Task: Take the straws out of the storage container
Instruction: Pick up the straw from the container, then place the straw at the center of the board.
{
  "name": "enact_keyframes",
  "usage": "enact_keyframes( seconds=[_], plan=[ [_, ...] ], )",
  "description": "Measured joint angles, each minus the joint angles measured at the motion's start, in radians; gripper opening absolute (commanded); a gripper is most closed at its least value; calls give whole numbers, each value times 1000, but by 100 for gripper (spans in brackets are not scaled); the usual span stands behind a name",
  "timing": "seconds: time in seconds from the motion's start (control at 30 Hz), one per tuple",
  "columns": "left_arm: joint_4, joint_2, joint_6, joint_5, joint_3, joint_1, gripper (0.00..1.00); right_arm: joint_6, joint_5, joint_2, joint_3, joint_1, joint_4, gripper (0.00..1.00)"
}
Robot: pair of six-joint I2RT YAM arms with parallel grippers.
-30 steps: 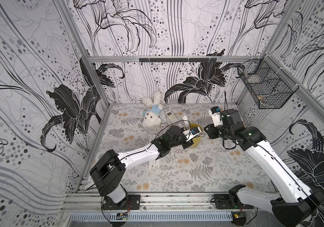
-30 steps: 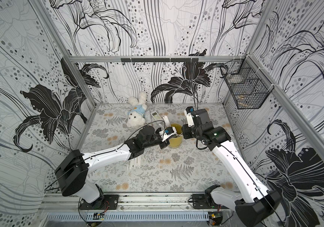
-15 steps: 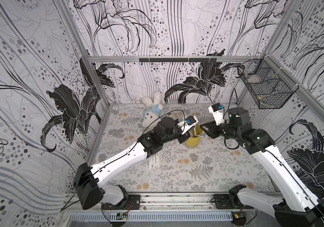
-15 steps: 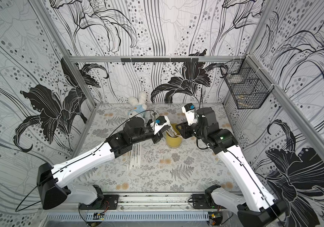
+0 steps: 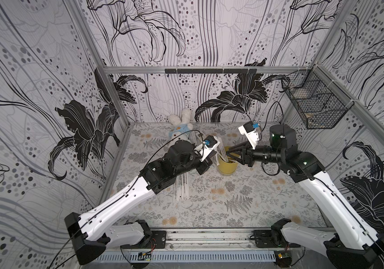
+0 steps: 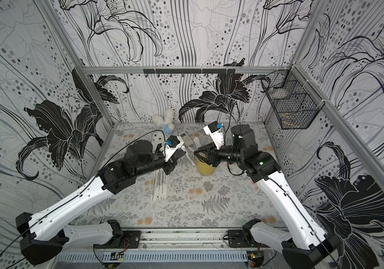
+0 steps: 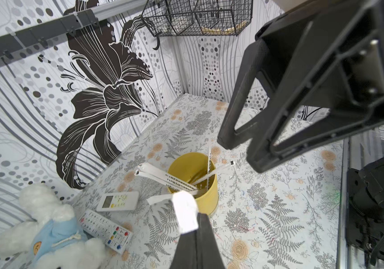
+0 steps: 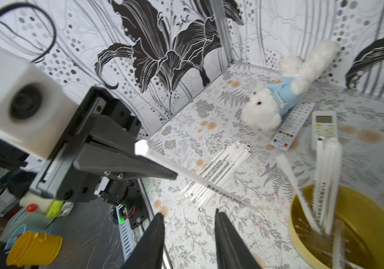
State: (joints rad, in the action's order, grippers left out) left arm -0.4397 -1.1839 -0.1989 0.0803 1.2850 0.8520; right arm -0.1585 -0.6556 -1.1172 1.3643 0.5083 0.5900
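The storage container, a yellow cup [image 5: 227, 167] [image 6: 206, 168] [image 7: 206, 200] [image 8: 360, 235], stands upright mid-table with several straws [image 7: 181, 181] [image 8: 325, 186] leaning in it. My left gripper [image 7: 200, 216] [image 6: 182, 152] [image 8: 174, 174] is shut on one white straw [image 7: 184, 209] [image 8: 221, 191], held in the air just left of the cup; the straw's far end hangs outside the rim. My right gripper [image 5: 229, 154] [image 6: 198, 154] [image 8: 189, 213] hovers open over the cup's rim with nothing between its fingers. More straws lie in a pile [image 5: 181, 188] [image 6: 159, 186] [image 8: 221, 172] on the table under the left arm.
A white plush bunny [image 5: 180, 129] lies at the back, with two remote controls [image 7: 117, 201] [image 7: 105, 230] beside it, close behind the cup. A black wire basket [image 5: 314, 109] hangs on the right wall. The two grippers face each other closely across the cup.
The left arm has risen and pulled back to the left with a straw in its jaws. The right gripper has lifted above the cup and opened wider.
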Motion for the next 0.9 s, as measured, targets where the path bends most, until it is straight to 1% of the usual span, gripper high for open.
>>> enact_keyframes(
  seconds=[0.23, 0.37, 0.43, 0.53, 0.63, 0.77, 0.9],
  plan=[
    [-170, 66, 85, -14, 77, 0, 0, 7, -61, -28, 0, 76, -47, 38],
    [-270, 116, 133, -61, 78, -3, 0, 21, -76, -82, -2, 124, -48, 38],
    [-315, 131, 158, -71, 69, -23, 0, 23, -78, -106, -3, 148, -48, 38],
    [-385, 135, 196, -70, 44, -91, 0, 26, -78, -137, -8, 179, -48, 38],
    [-446, 105, 219, -51, 17, -175, 0, 25, -77, -172, -9, 198, -53, 37],
    [-517, 29, 221, 40, 3, -300, 0, 25, -74, -220, -9, 205, -53, 35],
    [-558, -61, 216, 124, 1, -403, 0, 25, -69, -263, -9, 205, -53, 35]
  ],
)
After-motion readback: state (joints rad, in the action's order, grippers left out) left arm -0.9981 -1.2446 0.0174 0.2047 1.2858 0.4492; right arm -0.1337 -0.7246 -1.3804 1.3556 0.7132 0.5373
